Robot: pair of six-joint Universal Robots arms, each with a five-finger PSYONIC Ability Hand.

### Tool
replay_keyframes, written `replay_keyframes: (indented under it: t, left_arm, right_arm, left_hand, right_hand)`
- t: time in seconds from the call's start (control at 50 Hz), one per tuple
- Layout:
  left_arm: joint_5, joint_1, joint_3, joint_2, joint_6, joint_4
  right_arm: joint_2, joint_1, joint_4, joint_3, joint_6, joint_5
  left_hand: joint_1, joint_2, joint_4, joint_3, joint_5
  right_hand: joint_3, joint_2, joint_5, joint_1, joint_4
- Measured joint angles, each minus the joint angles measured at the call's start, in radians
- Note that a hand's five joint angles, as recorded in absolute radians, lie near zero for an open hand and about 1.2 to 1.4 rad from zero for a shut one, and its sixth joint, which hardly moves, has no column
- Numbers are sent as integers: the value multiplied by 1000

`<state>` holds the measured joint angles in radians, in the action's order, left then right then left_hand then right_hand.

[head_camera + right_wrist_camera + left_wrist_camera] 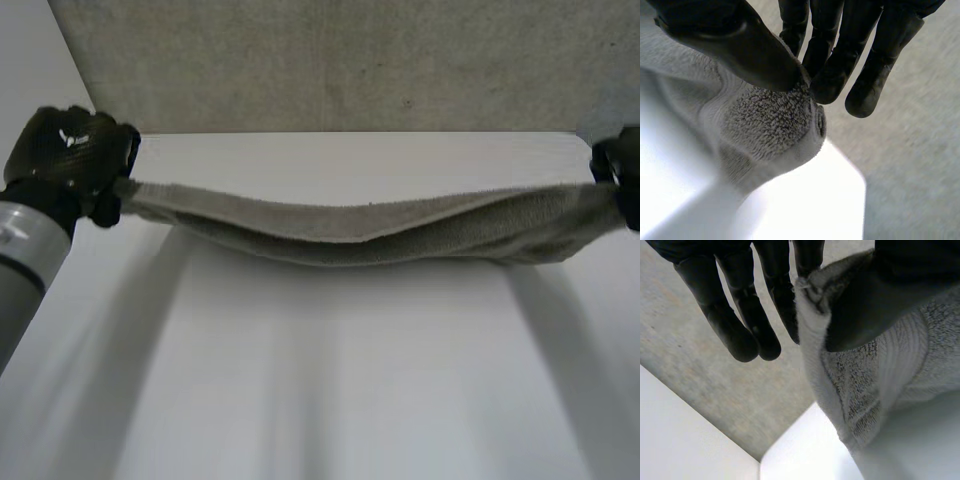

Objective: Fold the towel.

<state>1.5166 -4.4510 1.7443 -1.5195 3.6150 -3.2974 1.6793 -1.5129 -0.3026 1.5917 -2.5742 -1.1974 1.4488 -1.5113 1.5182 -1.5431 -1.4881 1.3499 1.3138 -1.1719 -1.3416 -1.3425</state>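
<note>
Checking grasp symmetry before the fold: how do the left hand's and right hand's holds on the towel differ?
The left hand pinches the towel's left end, right hand its right end. The left hand's thumb clamps cloth while most fingers hang straight, clear of it; right hand's fingers bunch beside its thumb at the cloth. Shared: both pinch the towel, which sags between them over the table.

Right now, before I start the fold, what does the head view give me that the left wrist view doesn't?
Head view: the whole towel spans from the left hand to the right hand, sagging mid-span over the table. Left wrist view: the thumb pinching the towel's end, seen close. Both: left hand on the towel, white table below.
</note>
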Motion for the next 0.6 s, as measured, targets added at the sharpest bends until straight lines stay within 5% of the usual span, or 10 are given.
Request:
replay_keyframes:
  t: [0.2,0.38,0.6]
  left_arm:
    - [-106,-97,177,45,3,100]
    - [-196,-152,232,64,-8,125]
    - [-210,-118,100,-140,-67,35]
  right_arm:
    - [51,152,-246,104,272,90]
    - [87,213,-335,108,327,166]
    - [-171,177,-265,30,255,218]
  left_hand:
    - [0,0,0,-1,0]
    - [0,0,0,-1,0]
    - [0,-5,0,-2,-2]
  right_hand:
    - [0,0,0,0,-6]
    - [0,0,0,0,-6]
    - [4,2,-2,-1,-6]
